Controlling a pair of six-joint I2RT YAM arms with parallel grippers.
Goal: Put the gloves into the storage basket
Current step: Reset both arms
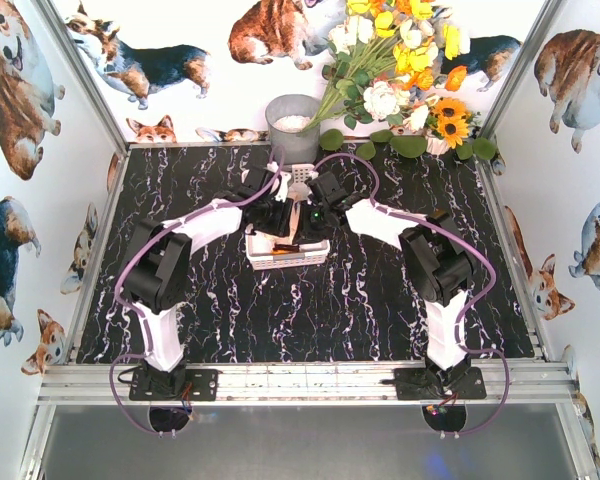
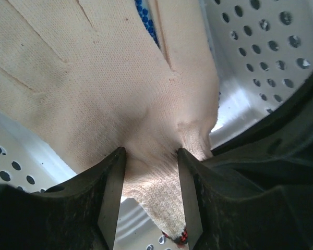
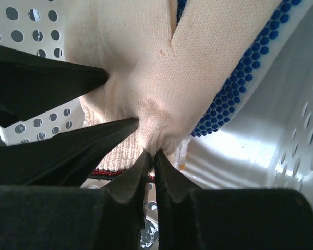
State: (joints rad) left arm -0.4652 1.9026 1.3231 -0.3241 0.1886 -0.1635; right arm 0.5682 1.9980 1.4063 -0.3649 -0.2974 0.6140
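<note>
The left claw (image 2: 150, 158) is open over the cuff of the white knit glove with blue-dotted palm (image 2: 94, 78). The right claw (image 3: 152, 154), jaws almost together, pinches the same glove beside the cuff. The glove is within the walls of the white perforated plastic storage basket (image 2: 261, 52), mid-table.

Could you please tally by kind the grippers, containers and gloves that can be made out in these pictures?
Grippers: 2 (left gripper, right gripper)
White basket: 1
Grey bucket: 1
Glove: 1 certain; the blue dots may be its palm or a second glove
Total: 5
</note>
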